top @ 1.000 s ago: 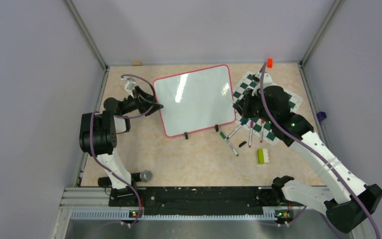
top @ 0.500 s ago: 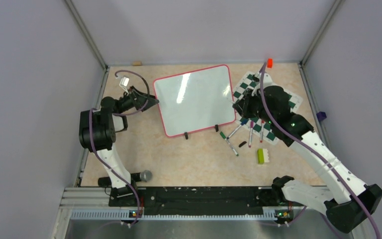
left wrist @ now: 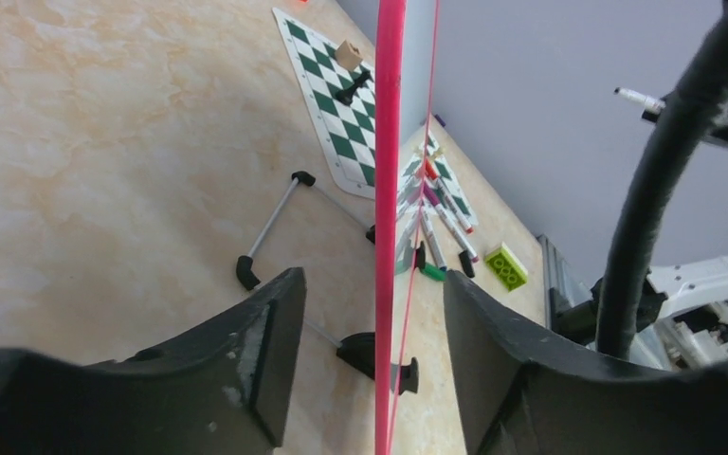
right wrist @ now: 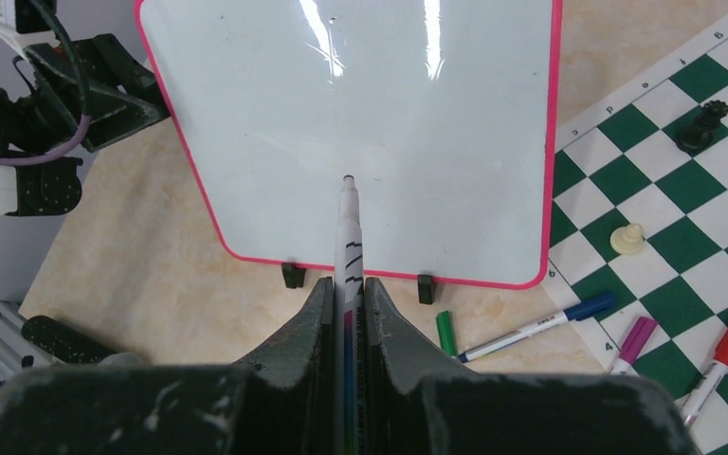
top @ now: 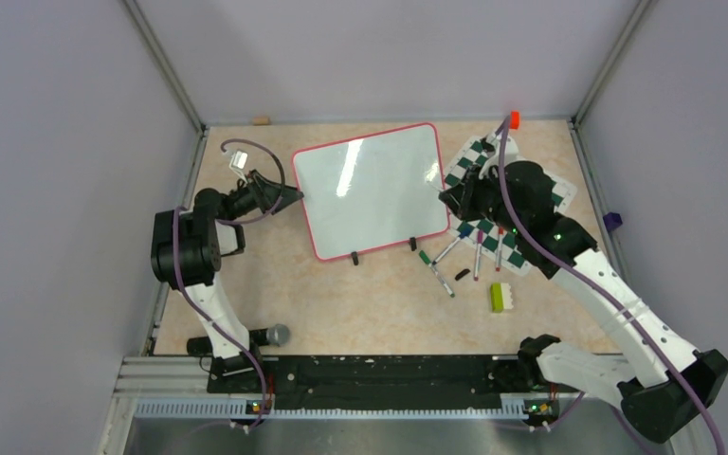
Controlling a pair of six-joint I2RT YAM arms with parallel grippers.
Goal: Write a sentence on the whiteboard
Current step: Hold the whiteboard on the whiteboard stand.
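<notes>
At mid-table toward the back wall, the board (top: 370, 190) sat face up and slightly askew, bright glare streaks on its glossy white. A pink rim (left wrist: 389, 142) ran round it, with two black clips (right wrist: 293, 275) on the near edge. At its left edge the left claw (top: 282, 195) stood spread. One finger was on each side of the rim with a gap on both sides, so it straddled the edge without pinching it. By the board's right edge the right claw (right wrist: 346, 284) was pressed together on a marker (right wrist: 348, 223). The marker ran straight out between the fingers, its tip aimed at the white face; whether the tip touched the surface could not be told from these views. Just right of the board lay a green-and-white chess mat (right wrist: 682, 218) with a dark and a pale piece (right wrist: 704, 123) standing on it. Several pens (right wrist: 540, 325) lay across the mat's near corner and the tan table (top: 341, 303). A green block (top: 500, 297) sat on the table nearer the arms, apart from the pens.
</notes>
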